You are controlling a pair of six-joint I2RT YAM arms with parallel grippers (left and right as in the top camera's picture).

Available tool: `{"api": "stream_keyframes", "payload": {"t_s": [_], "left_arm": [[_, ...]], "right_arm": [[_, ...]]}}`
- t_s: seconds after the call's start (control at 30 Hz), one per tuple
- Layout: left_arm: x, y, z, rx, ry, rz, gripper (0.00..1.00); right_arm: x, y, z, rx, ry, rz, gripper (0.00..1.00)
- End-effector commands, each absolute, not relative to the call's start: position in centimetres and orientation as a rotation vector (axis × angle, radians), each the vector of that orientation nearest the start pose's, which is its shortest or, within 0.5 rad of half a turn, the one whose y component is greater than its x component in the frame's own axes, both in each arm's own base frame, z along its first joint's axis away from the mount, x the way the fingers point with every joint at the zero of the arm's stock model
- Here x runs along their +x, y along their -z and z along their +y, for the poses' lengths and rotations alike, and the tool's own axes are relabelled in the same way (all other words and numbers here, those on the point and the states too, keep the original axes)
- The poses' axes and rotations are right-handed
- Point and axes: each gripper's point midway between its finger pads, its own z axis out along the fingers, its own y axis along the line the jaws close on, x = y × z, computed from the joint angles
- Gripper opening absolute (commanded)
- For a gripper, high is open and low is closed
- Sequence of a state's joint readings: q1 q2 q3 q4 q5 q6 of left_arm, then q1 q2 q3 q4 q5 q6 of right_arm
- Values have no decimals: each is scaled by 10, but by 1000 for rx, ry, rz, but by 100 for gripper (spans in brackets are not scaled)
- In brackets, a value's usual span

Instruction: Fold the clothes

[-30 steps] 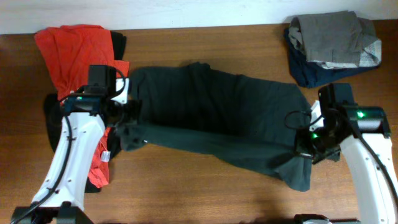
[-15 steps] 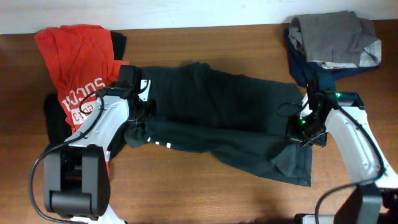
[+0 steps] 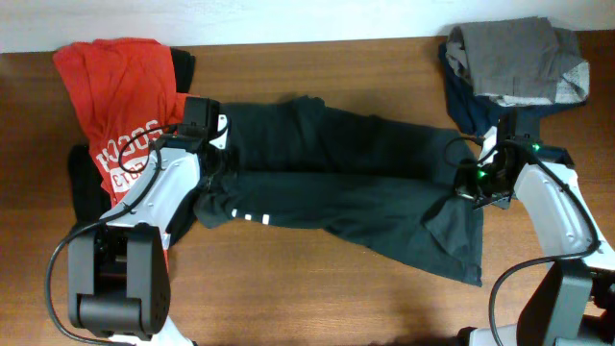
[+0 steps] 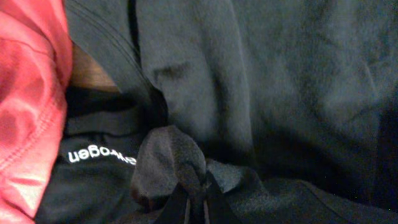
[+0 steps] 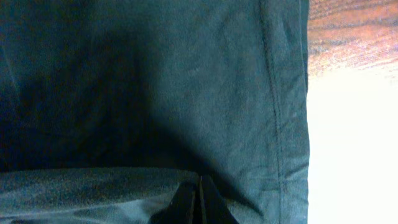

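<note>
Lying across the middle of the table (image 3: 307,308), the black T-shirt (image 3: 336,187) stretches lengthwise between the two arms. It is partly doubled over, and small white lettering (image 4: 99,157) shows near its left end.

Left gripper (image 4: 198,202): fingers closed together on a gathered bunch of the shirt's black cloth at its left end, just beside the red garment (image 3: 115,106).

Right gripper (image 5: 200,198): fingers pressed together, pinching a fold of the same shirt near its hemmed right edge. Bare wood shows just past the hem.

The red garment, with white print, lies at the far left corner of the table. A grey garment (image 3: 519,53) sits stacked on a navy garment (image 3: 476,115) at the far right corner, near the shirt's right end. Whether the navy garment touches the shirt cannot be told.
</note>
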State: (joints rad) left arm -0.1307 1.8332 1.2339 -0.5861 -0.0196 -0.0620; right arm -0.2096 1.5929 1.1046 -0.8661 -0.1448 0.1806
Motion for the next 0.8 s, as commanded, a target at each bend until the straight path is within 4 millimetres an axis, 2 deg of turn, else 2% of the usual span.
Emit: {"api": "stream_keyframes", "payload": {"t_s": [0.0, 0.03, 0.07, 0.1, 0.17, 0.2, 0.3, 0.37, 0.43, 0.5, 0.53, 0.6, 0.67, 0.77], "left_arm": [[417, -50, -29, 31, -82, 2745, 0], [417, -50, -29, 31, -81, 2746, 3], [416, -49, -29, 32, -83, 2753, 18], [414, -49, -29, 32, -83, 2759, 21], [409, -48, -28, 34, -87, 2782, 21], [408, -49, -28, 35, -88, 2791, 22], [408, -61, -28, 38, -91, 2811, 21], [418, -83, -37, 101, -37, 2791, 32], [432, -118, -49, 143, 45, 2746, 49], [445, -162, -57, 158, 99, 2690, 59], [450, -182, -59, 168, 109, 2658, 63], [458, -204, -62, 218, 119, 2601, 68], [472, -217, -64, 226, 116, 2543, 74], [493, -201, -65, 222, 115, 2525, 78]], "right_arm": [[322, -74, -57, 553, -123, 2861, 4], [321, -73, -57, 555, -125, 2866, 10], [317, -72, -55, 558, -131, 2880, 29], [315, -72, -54, 561, -135, 2890, 37], [302, -74, -51, 577, -142, 2947, 37], [298, -77, -50, 582, -144, 2965, 34], [290, -95, -48, 591, -147, 3003, 31], [298, -118, -50, 579, -144, 2963, 34], [310, -145, -51, 534, -149, 2919, 39], [318, -171, -49, 418, -167, 2890, 45], [323, -185, -50, 366, -155, 2868, 49], [329, -195, -52, 327, -144, 2839, 53], [338, -202, -54, 307, -134, 2796, 54], [347, -198, -56, 285, -128, 2788, 54]]}}
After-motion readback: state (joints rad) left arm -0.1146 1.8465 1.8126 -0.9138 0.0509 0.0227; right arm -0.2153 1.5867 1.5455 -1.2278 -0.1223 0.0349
